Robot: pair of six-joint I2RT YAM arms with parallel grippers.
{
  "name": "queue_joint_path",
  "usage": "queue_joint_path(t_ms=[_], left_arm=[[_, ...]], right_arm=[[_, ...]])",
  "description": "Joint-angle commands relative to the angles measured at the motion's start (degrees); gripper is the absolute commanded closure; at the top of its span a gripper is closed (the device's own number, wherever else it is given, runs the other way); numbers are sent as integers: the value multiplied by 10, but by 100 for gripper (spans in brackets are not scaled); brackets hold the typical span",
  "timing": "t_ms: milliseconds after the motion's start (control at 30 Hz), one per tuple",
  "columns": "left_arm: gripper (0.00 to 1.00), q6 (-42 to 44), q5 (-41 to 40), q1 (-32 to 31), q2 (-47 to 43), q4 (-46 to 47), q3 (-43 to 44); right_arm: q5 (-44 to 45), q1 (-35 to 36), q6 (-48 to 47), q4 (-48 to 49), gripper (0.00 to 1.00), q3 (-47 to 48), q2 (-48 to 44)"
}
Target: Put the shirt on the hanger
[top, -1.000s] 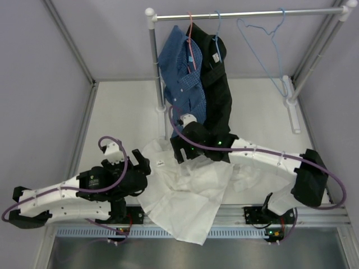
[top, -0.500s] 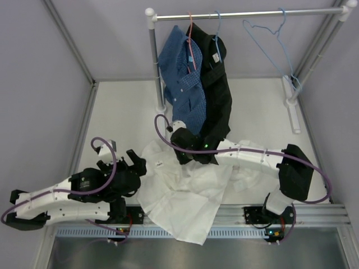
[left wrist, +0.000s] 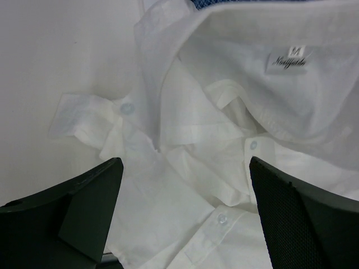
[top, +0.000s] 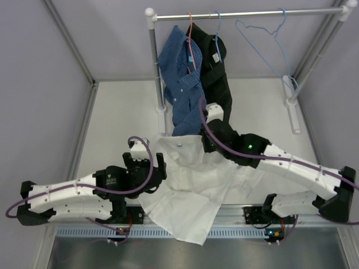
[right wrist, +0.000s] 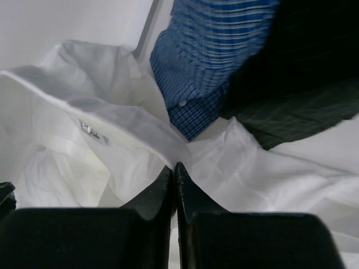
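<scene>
With the right hand (right wrist: 175,169) clenched on the thin white button-up shirt (top: 185,196), the released left hand (left wrist: 185,168) should pinch the collar (left wrist: 235,22) beside its size label (left wrist: 289,60).

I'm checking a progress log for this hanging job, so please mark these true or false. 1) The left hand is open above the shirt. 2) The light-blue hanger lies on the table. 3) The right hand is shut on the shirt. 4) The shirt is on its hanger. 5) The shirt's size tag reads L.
1) True: the left hand is open, with the shirt below it.
2) False: the hanger hangs bare on the rail.
3) True: the right hand is closed on white fabric near the collar.
4) False: the shirt lies crumpled on the table.
5) False: the tag reads M.
</scene>
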Motion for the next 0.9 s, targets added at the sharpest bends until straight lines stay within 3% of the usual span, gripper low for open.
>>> queue_joint_path(t_ms=[0, 133, 267, 400, 600, 867], left_arm=[[2, 108, 5, 2, 2, 111, -14], [11, 227, 55, 30, 8, 246, -14], [16, 307, 76, 78, 64, 257, 28], [30, 336, 150, 167, 113, 283, 38], [50, 363, 203, 217, 151, 338, 19], [53, 382, 262, 231, 192, 388, 14]], right_arm=[[41, -21, 13, -47, 100, -30, -68], [41, -27, 13, -60, 100, -56, -112], [40, -29, 6, -67, 100, -67, -137], [43, -30, 5, -71, 100, -74, -152], [35, -30, 2, -71, 100, -83, -174], [32, -33, -2, -70, 100, -84, -181]])
